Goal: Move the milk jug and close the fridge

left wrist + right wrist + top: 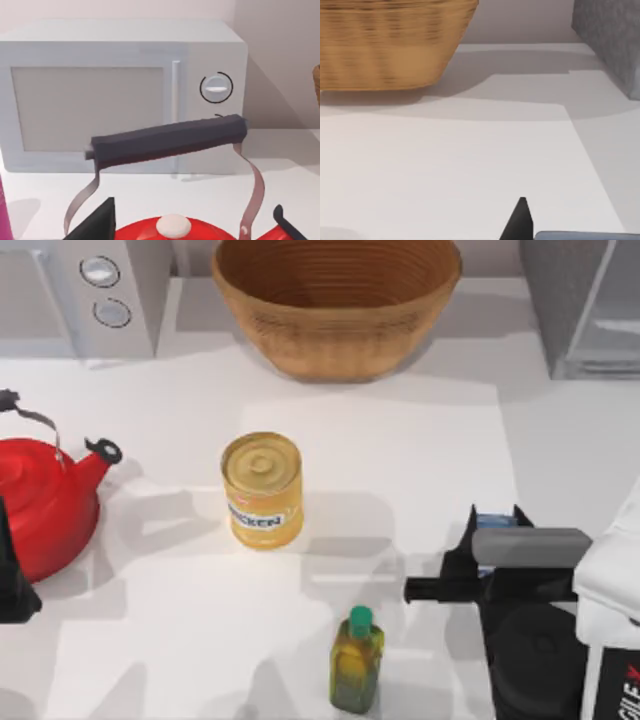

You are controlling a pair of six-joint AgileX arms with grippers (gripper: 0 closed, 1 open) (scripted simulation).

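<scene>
The milk jug (496,520) stands at the right of the table, and just its blue top shows between my right gripper's black fingers. My right gripper (493,528) is shut on the milk jug from the front. In the right wrist view one dark fingertip (520,221) rises beside the jug's blue top (585,235). The fridge (582,302) is the grey cabinet at the far right corner, its pale inside facing the table. My left gripper (12,585) is parked at the table's left edge beside the kettle.
A red kettle (42,502) with a dark handle (165,141) sits at the left. A yellow can (262,490) stands mid-table, with a green-capped bottle (356,660) nearer the front. A wicker bowl (336,302) and a grey two-knob appliance (98,290) line the back.
</scene>
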